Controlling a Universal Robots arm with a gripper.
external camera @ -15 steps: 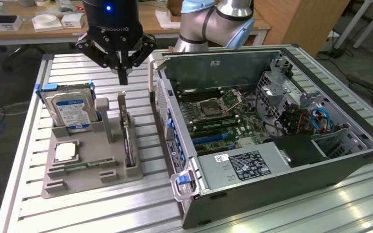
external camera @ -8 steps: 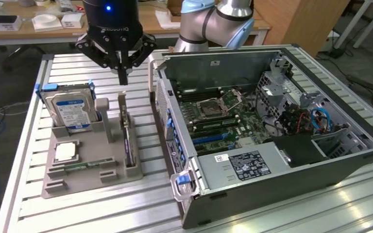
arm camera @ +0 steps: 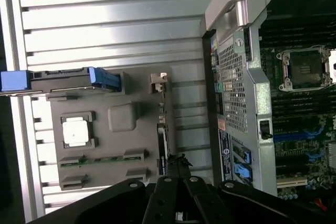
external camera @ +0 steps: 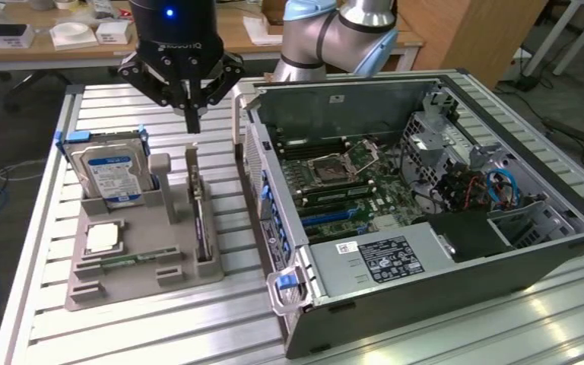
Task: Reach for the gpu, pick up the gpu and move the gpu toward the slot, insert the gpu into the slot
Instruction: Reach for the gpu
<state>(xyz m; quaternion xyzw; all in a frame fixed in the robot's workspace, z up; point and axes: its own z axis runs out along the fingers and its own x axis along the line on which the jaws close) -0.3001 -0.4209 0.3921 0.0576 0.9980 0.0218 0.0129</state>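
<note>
The gpu (external camera: 203, 220) stands on its edge in a groove of the grey holder (external camera: 130, 285), a thin dark card seen edge-on. In the wrist view the gpu (arm camera: 162, 142) is a narrow dark strip with its silver bracket at one end. My gripper (external camera: 192, 120) hangs above the far end of the card, apart from it, its fingers shut to a point with nothing between them. The wrist view has the gripper (arm camera: 177, 162) right over the card's line. Blue and black slots (external camera: 331, 216) lie on the motherboard inside the open computer case (external camera: 444, 266).
A blue-labelled hard drive (external camera: 110, 171) stands upright in the holder, and a square silver processor chip (external camera: 103, 237) lies flat nearer the front. The case's wall (external camera: 271, 198) rises just beside the holder on the exterior view's right. The slatted metal table (external camera: 170, 334) carries everything.
</note>
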